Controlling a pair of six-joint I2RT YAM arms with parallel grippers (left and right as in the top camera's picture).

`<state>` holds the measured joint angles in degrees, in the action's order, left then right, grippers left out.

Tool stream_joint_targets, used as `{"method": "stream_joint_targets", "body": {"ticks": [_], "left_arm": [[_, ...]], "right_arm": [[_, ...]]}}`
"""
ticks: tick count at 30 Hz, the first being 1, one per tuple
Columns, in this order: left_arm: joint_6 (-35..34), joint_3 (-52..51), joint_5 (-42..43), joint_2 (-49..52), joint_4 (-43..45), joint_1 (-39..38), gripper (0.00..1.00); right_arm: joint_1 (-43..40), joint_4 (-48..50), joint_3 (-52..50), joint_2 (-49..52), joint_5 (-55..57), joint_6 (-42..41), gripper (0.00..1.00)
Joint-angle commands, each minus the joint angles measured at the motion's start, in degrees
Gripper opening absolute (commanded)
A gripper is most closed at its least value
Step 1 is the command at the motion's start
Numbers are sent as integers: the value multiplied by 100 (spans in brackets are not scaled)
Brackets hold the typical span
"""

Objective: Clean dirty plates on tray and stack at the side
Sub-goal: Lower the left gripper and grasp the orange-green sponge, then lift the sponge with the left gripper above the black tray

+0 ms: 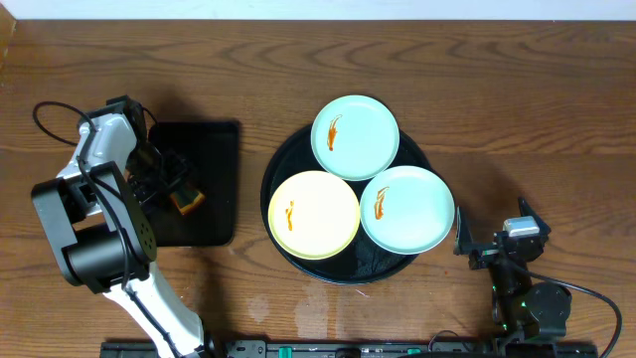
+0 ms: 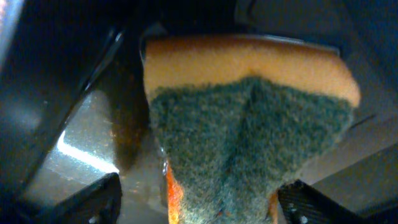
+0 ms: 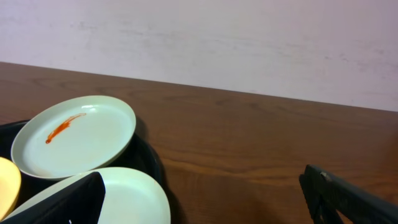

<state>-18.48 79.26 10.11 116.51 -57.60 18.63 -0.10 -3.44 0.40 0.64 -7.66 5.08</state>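
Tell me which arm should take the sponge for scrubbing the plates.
Left, probably. The left claw straddles the sponge on the rectangular tray, jaws open. The right claw sits open and empty beside the round tray, across the table.

The tabletop (image 1: 517,89) is dark brown wood with visible grain and a soft sheen. The round tray (image 1: 373,267) is dull black and mirrors no light, and the plates (image 1: 314,214) look smooth and glazed. The sponge (image 2: 249,124) has porous orange foam under a rough, fibrous dark green scouring face, and the rectangular tray (image 1: 214,189) is smooth black.
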Motion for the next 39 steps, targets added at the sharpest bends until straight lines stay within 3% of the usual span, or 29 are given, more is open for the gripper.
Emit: {"method": "stream_joint_targets", "body": {"ticks": [1, 6, 11, 13, 15, 25, 39], "left_arm": [[-46, 0, -72, 11, 81, -13, 64], [-46, -74, -72, 11, 166, -13, 52], [-46, -94, -70, 11, 155, -13, 30], [-46, -81, -70, 4, 153, -13, 26], [-46, 4, -70, 0, 63, -13, 8], [-4, 514, -66, -442, -426, -13, 7], [-7, 514, -26, -2977, -146, -13, 7]], "right_arm": [[-57, -22, -7, -26, 31, 57, 99], [-57, -22, -7, -26, 31, 57, 99], [-57, -22, -7, -26, 31, 57, 99], [-57, -22, -7, -26, 31, 57, 99], [-57, -22, -7, -26, 31, 57, 99], [-57, -22, -7, -26, 31, 57, 99], [-57, -22, -7, -26, 31, 57, 99]]}}
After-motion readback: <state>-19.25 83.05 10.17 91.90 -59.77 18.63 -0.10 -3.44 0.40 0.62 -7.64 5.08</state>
